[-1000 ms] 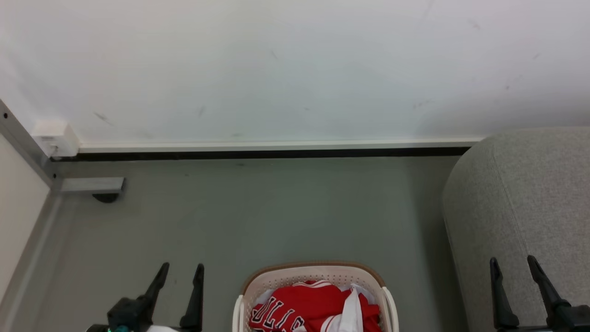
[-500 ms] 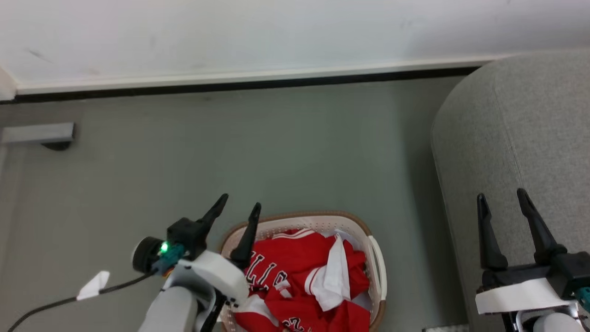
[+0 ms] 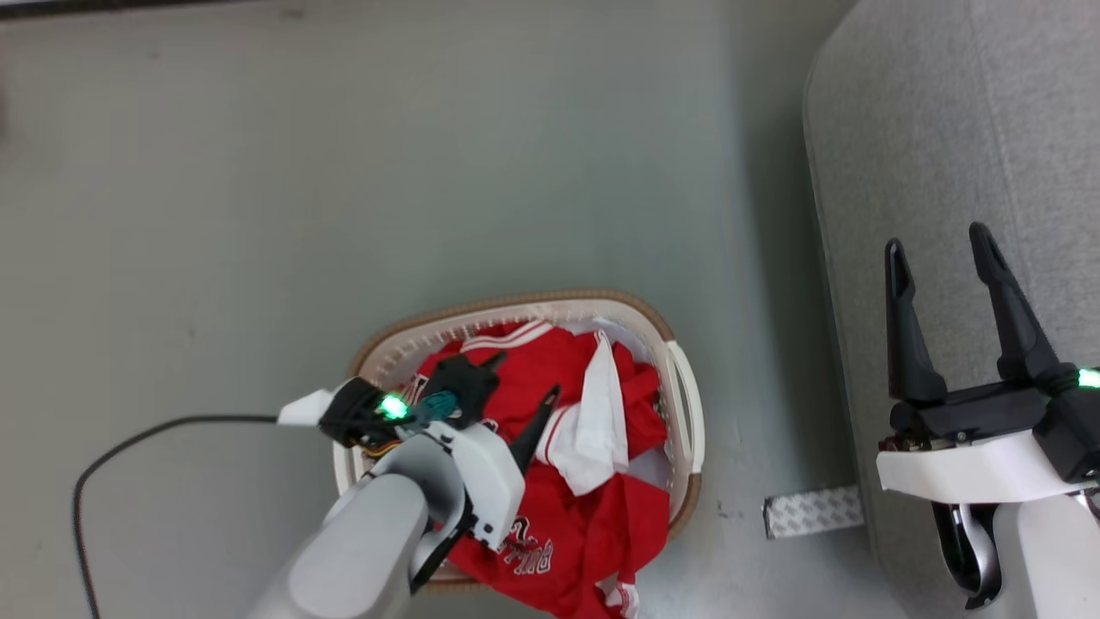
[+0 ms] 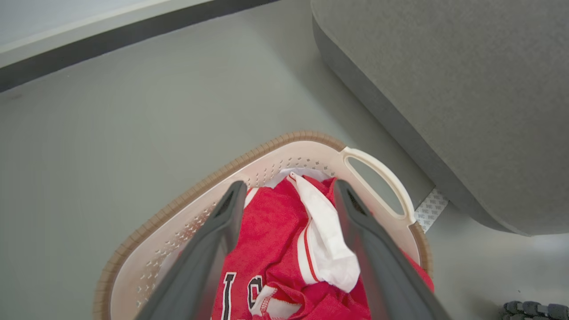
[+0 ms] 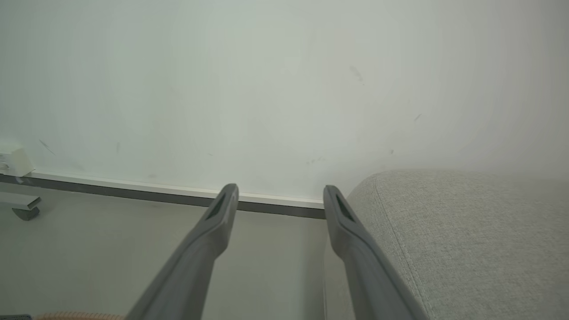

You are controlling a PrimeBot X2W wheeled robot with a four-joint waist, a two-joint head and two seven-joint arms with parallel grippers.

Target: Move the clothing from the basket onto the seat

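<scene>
The clothing lies heaped in the basket, beside the seat. My left gripper hangs spread-fingered over it: reaching in. Next I'd lower and pinch red fabric. Right gripper idles, fingers apart, over the seat

Red clothing with white striped trim and black, white-edged lettering in a cream basket rimmed in tan-brown
The basket's wall carries rows of small holes; a pale white cloth lies among the red. The seat is grey woven fabric, the floor plain grey-green, the left gripper and right gripper black-fingered
</scene>
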